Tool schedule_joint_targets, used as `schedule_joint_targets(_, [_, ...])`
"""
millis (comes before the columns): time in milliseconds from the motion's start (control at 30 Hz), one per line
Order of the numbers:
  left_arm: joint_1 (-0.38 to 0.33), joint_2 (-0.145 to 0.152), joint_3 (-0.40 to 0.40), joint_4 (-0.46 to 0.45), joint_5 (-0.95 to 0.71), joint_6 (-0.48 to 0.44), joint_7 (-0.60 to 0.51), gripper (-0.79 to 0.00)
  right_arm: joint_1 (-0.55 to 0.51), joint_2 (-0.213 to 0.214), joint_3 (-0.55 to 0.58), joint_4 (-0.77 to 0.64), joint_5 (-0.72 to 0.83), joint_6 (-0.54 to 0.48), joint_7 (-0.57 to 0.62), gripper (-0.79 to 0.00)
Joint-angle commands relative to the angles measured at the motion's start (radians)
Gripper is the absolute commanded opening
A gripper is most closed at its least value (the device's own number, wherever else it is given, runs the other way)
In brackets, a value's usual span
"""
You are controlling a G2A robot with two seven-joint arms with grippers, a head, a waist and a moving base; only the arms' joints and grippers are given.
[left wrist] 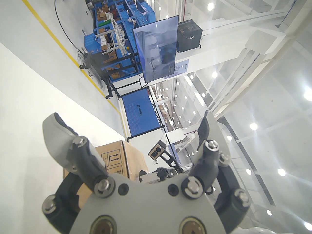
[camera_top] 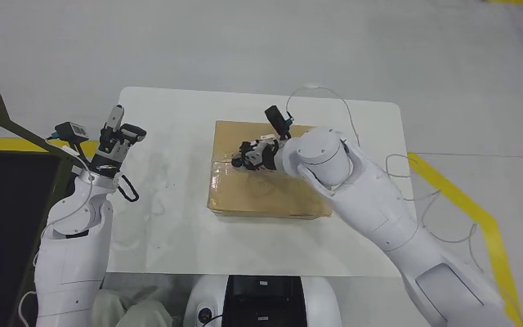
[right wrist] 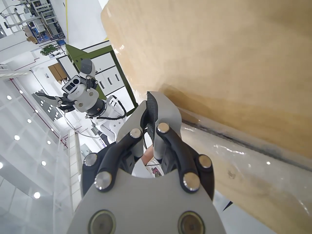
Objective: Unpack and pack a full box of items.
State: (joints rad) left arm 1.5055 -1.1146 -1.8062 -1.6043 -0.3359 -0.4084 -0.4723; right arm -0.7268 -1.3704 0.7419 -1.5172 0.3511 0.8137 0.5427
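Note:
A closed brown cardboard box [camera_top: 261, 184] lies in the middle of the white table [camera_top: 163, 221], its top seam sealed with clear tape [right wrist: 231, 142]. My right gripper [camera_top: 243, 157] is shut and rests low over the box top [right wrist: 207, 49], its tips [right wrist: 148, 101] right by the taped seam; I see nothing between the fingers. My left gripper [camera_top: 122, 123] is held up off the table near its left edge, well clear of the box [left wrist: 117, 157]. It [left wrist: 130, 122] points upward into the room, wide open and empty.
A thin grey cable [camera_top: 343, 102] loops over the table's far right part behind the box. Bare table surface lies left of and in front of the box. Yellow floor lines [camera_top: 458, 204] run past the table on both sides.

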Motion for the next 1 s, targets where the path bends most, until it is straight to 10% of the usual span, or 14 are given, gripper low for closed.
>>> schedule_joint_targets(0, [0.0, 0.0, 0.0, 0.0, 0.0, 0.0, 0.0, 0.0, -0.006, 0.003, 0.007, -0.003, -0.004, 0.009, 0.004, -0.785])
schedule_joint_targets(967, [0.0, 0.0, 0.0, 0.0, 0.0, 0.0, 0.0, 0.0, -0.049, 0.024, 0.043, -0.094, -0.08, -0.076, 0.026, -0.785])
